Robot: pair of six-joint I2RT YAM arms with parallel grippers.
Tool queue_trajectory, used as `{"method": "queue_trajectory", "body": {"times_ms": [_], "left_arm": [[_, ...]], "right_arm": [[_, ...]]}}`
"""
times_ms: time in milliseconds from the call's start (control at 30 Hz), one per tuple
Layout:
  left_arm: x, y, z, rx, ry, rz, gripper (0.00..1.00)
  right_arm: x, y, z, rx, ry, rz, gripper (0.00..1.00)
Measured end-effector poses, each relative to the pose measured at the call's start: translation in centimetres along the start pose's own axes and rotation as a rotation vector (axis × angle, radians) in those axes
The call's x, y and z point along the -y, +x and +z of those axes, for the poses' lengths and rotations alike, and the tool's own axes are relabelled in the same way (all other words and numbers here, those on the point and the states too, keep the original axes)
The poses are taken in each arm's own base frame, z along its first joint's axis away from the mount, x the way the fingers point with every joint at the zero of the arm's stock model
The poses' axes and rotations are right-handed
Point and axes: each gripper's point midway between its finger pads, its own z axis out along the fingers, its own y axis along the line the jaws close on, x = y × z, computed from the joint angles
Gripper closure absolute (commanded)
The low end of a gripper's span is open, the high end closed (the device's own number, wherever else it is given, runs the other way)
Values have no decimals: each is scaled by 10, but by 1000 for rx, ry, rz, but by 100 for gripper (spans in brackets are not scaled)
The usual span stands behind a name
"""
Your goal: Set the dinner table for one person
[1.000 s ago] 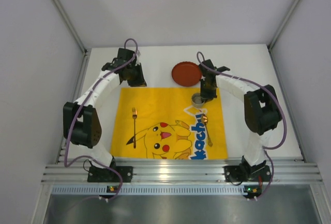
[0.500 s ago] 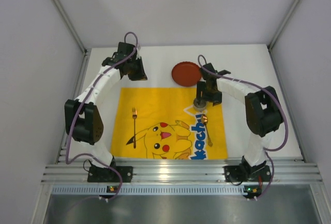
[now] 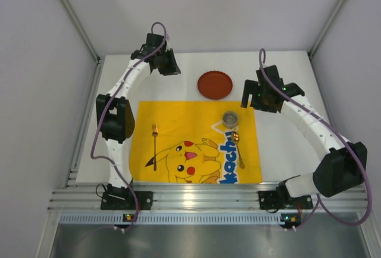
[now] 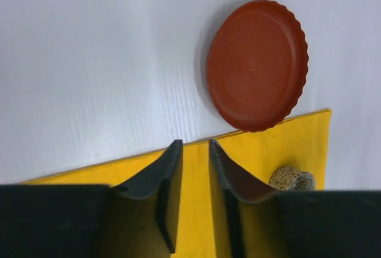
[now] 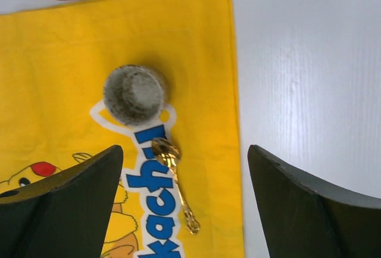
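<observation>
- The surface is a plain white tabletop that fills the floor of the cell. It carries everything else I can see.
- A yellow Pikachu mat lies flat on it, in the middle near the arm bases.
- A red plate sits on the bare white beyond the mat. Its rim meets the mat's far edge.
- A small speckled cup stands upright on the mat's far right part, mouth up.
- A gold spoon lies just beside the cup on the near side, bowl toward it.
- A fork lies on the mat's left part, tines pointing away from the bases.
- My left pincer hangs over the far left of the surface, well left of the plate. Its jaws are only a narrow gap apart and hold nothing.
- My right pincer hovers by the mat's far right corner with its jaws spread wide and empty. It is clear of the cup.
</observation>
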Motion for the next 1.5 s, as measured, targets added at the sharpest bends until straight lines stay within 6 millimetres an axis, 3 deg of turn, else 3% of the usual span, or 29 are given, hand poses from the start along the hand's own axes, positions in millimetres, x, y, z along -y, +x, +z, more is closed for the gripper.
{"method": "queue_trajectory", "body": {"times_ms": [200,333,533,633,700,933,1300,1500], "left_arm": [[6,21,53,-83,66,-65,58],[22,39,93,-125,108,-71,55],[48,75,139,-189,155,-47,57],[52,93,151,-225,158,-41,60],[53,92,151,-217,154,-31,63],[44,79,147,-194,137,-40,60],[39,10,102,-33,143,-31,60],[21,11,108,-34,108,-39,61]], "right_arm": [[54,36,-2,-98,103,42,13],[81,37,-8,-114,149,69,13],[101,33,-13,-105,180,88,13],[102,34,-11,-114,177,93,13],[102,36,-8,-129,176,96,13],[102,40,2,-173,185,102,13],[96,32,22,-221,177,106,13],[92,21,28,-222,166,106,13]]}}
